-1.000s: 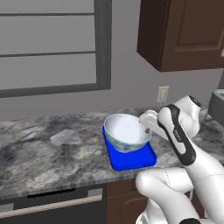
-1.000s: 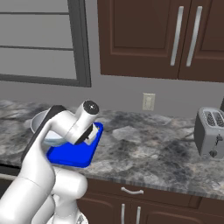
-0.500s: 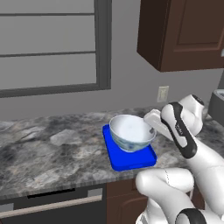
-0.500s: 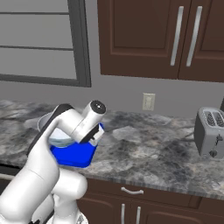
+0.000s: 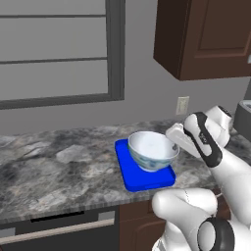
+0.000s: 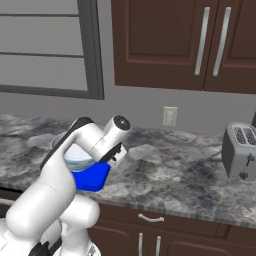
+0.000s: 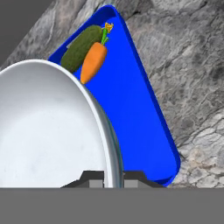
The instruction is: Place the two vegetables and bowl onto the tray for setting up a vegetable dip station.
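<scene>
Pinching the upright bowl [image 7: 48,131] rim, the hand [image 7: 113,177] hovers over the tray [image 7: 131,109], cucumber [image 7: 81,48] and carrot [image 7: 93,62] lying parallel.

Your two base cameras sit behind arm, left and right, sharing bright blue flat rectangular tray [image 5: 147,179] [image 6: 92,177]; hand camera looks close along gripper [image 7: 113,178].

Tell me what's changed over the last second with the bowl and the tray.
The hand, shut on the bowl rim, has carried it rightward over the tray. No grasp or release. The tray has stayed put on the counter, with the cucumber and carrot lying on it.
</scene>
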You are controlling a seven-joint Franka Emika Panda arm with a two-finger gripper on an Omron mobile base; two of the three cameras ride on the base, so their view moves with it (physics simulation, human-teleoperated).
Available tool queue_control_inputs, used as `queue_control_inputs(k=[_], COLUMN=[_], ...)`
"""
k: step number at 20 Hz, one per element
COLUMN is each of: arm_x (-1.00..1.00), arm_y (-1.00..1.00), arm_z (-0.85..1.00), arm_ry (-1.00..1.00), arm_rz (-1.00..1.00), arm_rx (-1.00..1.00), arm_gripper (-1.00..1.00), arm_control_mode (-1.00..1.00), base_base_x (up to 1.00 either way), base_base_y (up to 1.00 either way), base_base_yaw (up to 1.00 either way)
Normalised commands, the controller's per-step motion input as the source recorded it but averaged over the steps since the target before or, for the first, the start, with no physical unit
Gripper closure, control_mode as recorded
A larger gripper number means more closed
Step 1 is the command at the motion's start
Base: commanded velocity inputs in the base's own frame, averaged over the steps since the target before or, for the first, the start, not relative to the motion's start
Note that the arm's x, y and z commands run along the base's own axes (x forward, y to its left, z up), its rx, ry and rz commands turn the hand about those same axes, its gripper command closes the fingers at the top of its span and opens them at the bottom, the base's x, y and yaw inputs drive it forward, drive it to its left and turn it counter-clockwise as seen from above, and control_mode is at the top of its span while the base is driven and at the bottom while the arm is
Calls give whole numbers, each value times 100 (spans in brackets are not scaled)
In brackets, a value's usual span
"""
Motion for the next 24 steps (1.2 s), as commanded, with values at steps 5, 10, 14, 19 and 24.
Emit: queue_control_inputs(k=[5, 10, 14, 19, 24], arm_x=[1, 3, 8, 8, 14], arm_y=[-2, 0, 0, 0, 0], arm_z=[-43, -33, -24, -17, -11], arm_ry=[-1, -1, 0, 0, 0], arm_rz=[0, 0, 0, 0, 0], arm_rx=[0, -1, 0, 0, 0], arm_gripper=[100, 100, 100, 100, 100], arm_control_mode=[-100, -100, -100, -100, -100], base_base_x=[0, 0, 0, 0, 0], base_base_y=[0, 0, 0, 0, 0], base_base_yaw=[0, 0, 0, 0, 0])
